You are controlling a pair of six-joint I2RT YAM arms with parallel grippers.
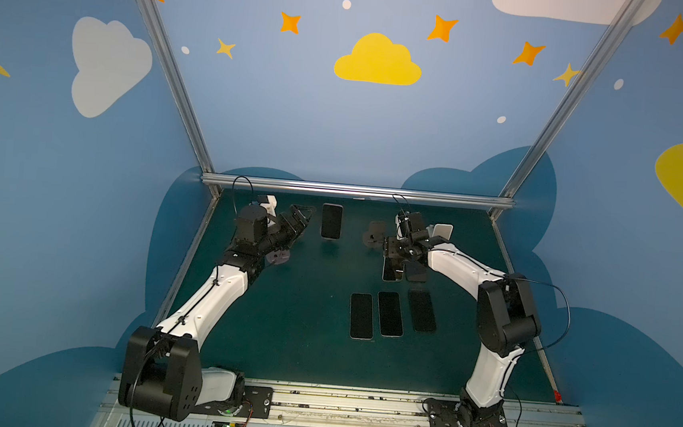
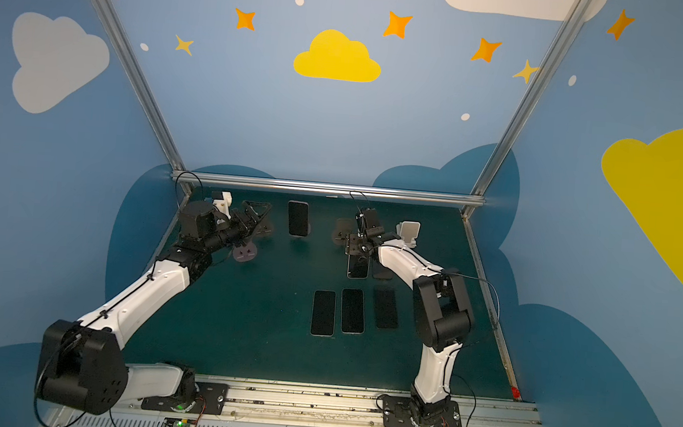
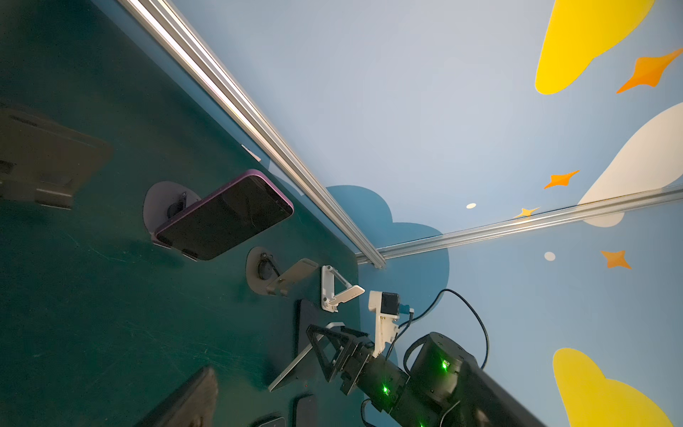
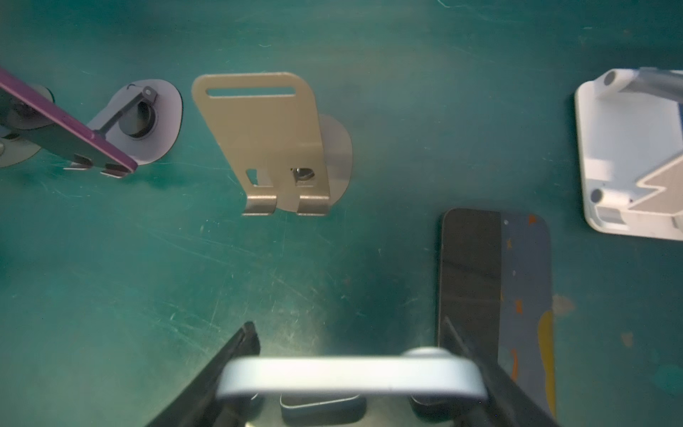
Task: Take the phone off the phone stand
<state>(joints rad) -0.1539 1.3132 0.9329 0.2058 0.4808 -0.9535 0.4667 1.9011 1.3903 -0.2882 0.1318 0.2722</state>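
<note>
My right gripper (image 1: 394, 257) is shut on a silver-edged phone (image 4: 351, 373), whose edge spans the jaws in the right wrist view. In both top views this phone (image 2: 357, 268) hangs off the table, near an empty beige metal phone stand (image 4: 264, 140). A second, purple-edged phone (image 1: 331, 221) leans on its own stand at the back middle; the left wrist view shows it too (image 3: 225, 218). My left gripper (image 1: 302, 215) stands open and empty just left of that purple phone.
Three dark phones (image 1: 390, 314) lie flat side by side mid-table, and another (image 4: 517, 277) lies flat beside the held one. A white stand (image 1: 442, 231) is at the back right. A round-based stand (image 1: 278, 255) sits under my left arm. An aluminium rail (image 1: 358, 191) bounds the back.
</note>
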